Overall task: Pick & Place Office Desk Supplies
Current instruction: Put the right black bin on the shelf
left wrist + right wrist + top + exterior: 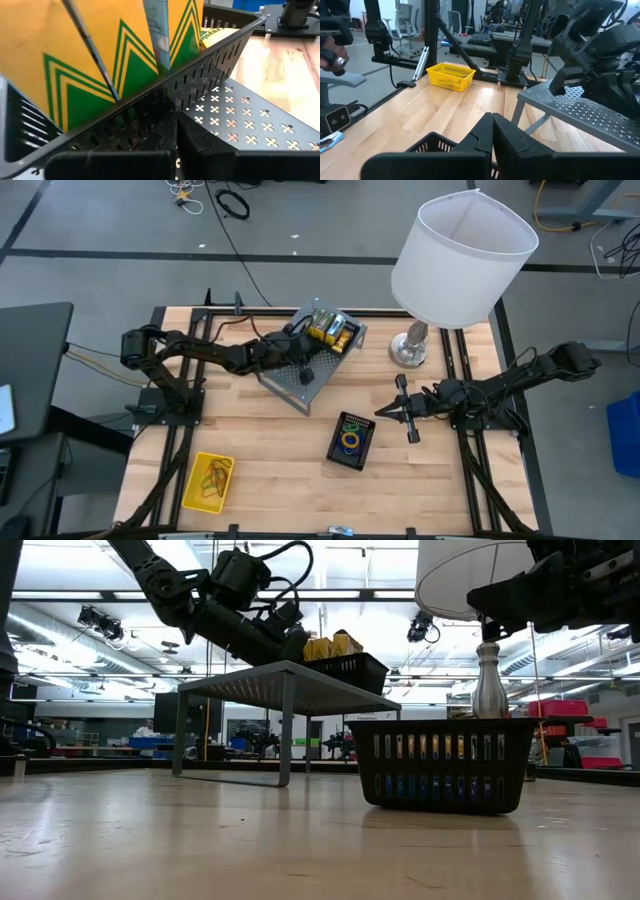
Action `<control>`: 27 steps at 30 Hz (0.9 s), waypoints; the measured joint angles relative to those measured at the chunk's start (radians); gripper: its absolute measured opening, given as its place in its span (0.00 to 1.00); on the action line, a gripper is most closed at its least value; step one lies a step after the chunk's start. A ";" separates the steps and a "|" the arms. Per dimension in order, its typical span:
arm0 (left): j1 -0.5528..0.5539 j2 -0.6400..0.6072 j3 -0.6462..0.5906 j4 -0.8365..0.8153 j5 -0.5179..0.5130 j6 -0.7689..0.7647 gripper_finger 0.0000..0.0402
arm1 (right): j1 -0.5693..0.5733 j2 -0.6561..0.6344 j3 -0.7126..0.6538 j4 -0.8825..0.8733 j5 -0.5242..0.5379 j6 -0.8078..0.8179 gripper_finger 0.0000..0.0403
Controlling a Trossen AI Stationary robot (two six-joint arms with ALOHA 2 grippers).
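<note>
A black mesh tray [335, 330] holding yellow-green crayon boxes [100, 55] stands on a grey perforated riser [300, 380] at the table's far middle. My left gripper [175, 125] is shut, over the riser, with its tips at the tray's left wall. A second black mesh tray [350, 440] with coloured rubber-band loops sits on the table nearer the front. My right gripper [385, 412] hangs shut above the table, just right of that tray, touching nothing. A yellow basket [208, 482] with loops stands at the near left. My left gripper's shut fingertips meet the slotted side wall [170, 100] of the tray on the riser, low down near its base. They come from the table's left, pointing slightly downward. The tray stands flat on the riser with the crayon boxes upright inside; whether the tips press it I cannot tell.
A big white-shaded lamp [460, 255] stands at the far right, its metal base [410, 350] close beside the riser. The tray on the riser sits near the riser's far right corner. Bare wood lies between the yellow basket and the nearer tray.
</note>
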 joint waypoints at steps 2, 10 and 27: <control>0.008 0.000 0.000 0.000 0.002 0.002 0.01 | 0.000 0.000 0.000 0.000 0.000 -0.001 0.04; 0.043 0.000 0.000 0.002 0.008 0.007 0.01 | 0.000 0.000 0.000 0.000 0.000 -0.003 0.04; 0.072 -0.001 0.000 0.041 0.078 0.002 0.00 | 0.000 0.000 0.000 0.000 0.000 -0.003 0.04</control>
